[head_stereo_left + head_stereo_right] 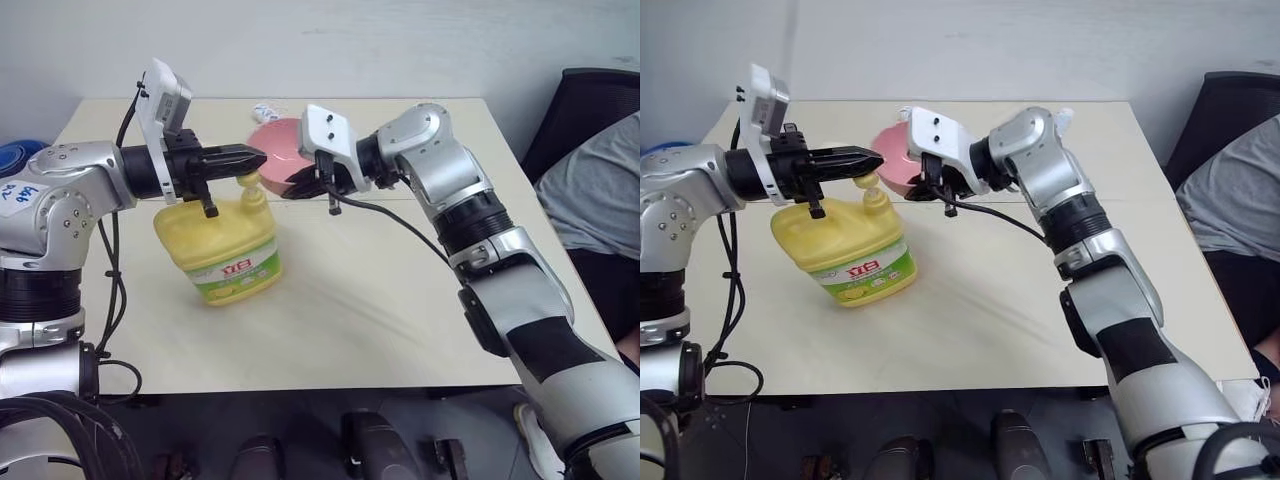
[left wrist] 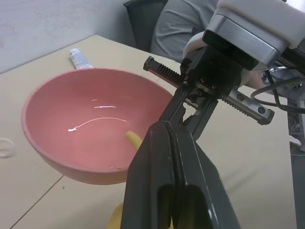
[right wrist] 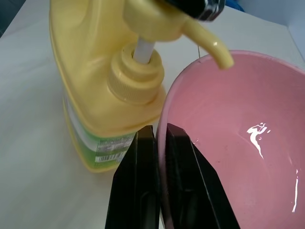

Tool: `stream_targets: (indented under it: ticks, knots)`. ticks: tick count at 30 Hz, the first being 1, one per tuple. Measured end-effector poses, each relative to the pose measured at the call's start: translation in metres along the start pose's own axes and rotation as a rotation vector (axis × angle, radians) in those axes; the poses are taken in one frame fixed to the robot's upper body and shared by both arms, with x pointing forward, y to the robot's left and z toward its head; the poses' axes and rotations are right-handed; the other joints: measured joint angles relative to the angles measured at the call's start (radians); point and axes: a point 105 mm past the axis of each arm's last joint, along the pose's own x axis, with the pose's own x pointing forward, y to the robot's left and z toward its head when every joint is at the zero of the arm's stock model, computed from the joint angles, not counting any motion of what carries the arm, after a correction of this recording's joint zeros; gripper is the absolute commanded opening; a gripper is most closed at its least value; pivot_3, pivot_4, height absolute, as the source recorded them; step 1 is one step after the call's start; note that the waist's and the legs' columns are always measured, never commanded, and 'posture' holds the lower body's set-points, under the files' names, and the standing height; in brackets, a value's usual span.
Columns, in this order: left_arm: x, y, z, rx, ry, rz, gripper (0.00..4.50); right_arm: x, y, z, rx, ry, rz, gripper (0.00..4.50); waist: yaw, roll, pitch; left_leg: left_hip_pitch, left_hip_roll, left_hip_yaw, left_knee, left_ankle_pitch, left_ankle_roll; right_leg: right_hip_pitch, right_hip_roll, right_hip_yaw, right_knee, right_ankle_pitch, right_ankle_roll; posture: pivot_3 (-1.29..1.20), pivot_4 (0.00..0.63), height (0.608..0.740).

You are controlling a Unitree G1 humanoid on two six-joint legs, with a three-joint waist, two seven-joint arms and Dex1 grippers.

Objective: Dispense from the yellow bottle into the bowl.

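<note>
1. The table (image 1: 400, 330) spreads out pale and broad, and all the action sits toward its ten o'clock area.
2. A person in a grey top (image 1: 600, 190) sits at the three o'clock edge, in front of a dark chair (image 1: 580, 100).
3. The yellow bottle (image 1: 220, 245) stands on the table, squat, leaning a little, green-white label facing the camera; the pump top (image 3: 162, 19) rises at its one o'clock corner.
4. The bowl (image 1: 895, 150), pink, hangs off the table at about two o'clock from the bottle, tipped so that its open side shows to the left wrist camera; streaks of light (image 2: 97, 123) glisten inside.
5. The pump's spout (image 3: 214, 45) curves over the bowl's rim, its tip just above the pink inside.
6. The right gripper (image 3: 159, 143) is clamped on the bowl's rim, one black finger inside the wall, one outside, carrying it right beside the bottle's neck.
7. The left gripper (image 1: 235, 158) reaches in level from nine o'clock, fingers pressed tight together with nothing between them, lying right over the pump head; whether they press it down, I cannot tell.
8. A small white tube (image 2: 81, 58) lies on the table beyond the bowl, at twelve o'clock.
</note>
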Motion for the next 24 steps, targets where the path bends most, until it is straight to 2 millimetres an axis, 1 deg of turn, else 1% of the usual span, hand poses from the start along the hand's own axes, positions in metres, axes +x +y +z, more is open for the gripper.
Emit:
stream_targets:
  ticks: [8, 17, 24]
  knots:
    - [0.0, 0.005, -0.003, -0.002, 0.009, 0.042, 0.02, 0.0, -0.002, 0.003, -0.011, 0.001, 0.001, 0.0, 0.0, 0.0, 0.0, 0.0, 0.0, 0.0, 0.001, 0.0, 0.0, 0.0, 0.0, 0.0, 0.001, 0.0, 0.0, 0.0, 0.15, 0.74]
    - [-0.001, -0.003, -0.011, 0.001, 0.058, 0.037, 0.02, 0.002, -0.002, 0.0, 0.005, 0.002, 0.006, 0.0, 0.003, 0.0, 0.0, 0.005, -0.001, 0.0, 0.001, 0.0, 0.0, 0.004, -0.001, 0.001, 0.004, 0.0, 0.0, 0.0, 0.15, 0.74]
    - [0.001, 0.0, -0.018, -0.001, 0.074, 0.058, 0.02, 0.006, -0.002, -0.001, 0.01, -0.005, 0.005, 0.0, 0.008, 0.0, -0.001, 0.009, -0.001, -0.001, 0.001, 0.0, 0.0, 0.008, -0.002, 0.0, 0.004, 0.0, 0.0, 0.0, 0.15, 0.74]
